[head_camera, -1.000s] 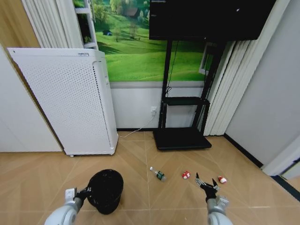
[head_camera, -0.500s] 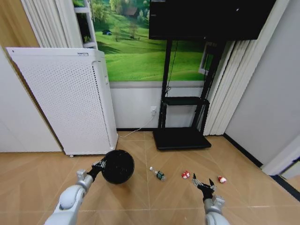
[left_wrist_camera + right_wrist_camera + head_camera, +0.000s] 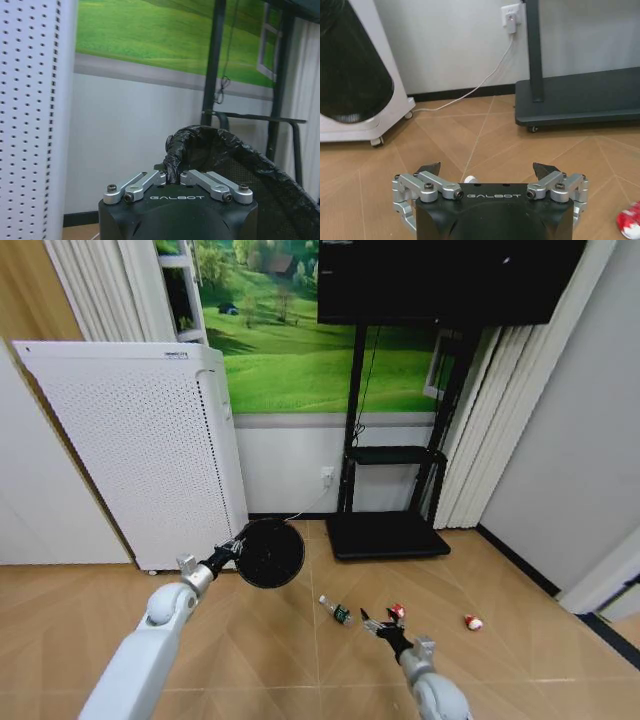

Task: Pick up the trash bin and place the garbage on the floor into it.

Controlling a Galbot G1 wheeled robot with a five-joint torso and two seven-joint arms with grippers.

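Note:
My left gripper (image 3: 236,547) holds the black trash bin (image 3: 270,552) in the air above the floor, tipped on its side. The left wrist view shows that gripper (image 3: 172,176) shut on the bin's bag-lined rim (image 3: 176,147). The garbage lies on the wooden floor: a small clear bottle (image 3: 337,611) with a green label, one red-and-white scrap (image 3: 397,611) and another (image 3: 472,622). My right gripper (image 3: 378,624) is open, low over the floor between the bottle and the nearer scrap. In the right wrist view the open gripper (image 3: 486,170) has the bottle's white cap (image 3: 469,178) just below it.
A tall white perforated appliance (image 3: 140,450) stands on the left against the wall, with a cable running to a wall socket (image 3: 512,16). A black TV stand (image 3: 388,535) with a flat base is behind the litter. Curtains and a grey wall close the right side.
My left arm has lifted the bin off the floor and carried it forward and to the right. The right gripper has moved left, from beside the far-right scrap to near the bottle.

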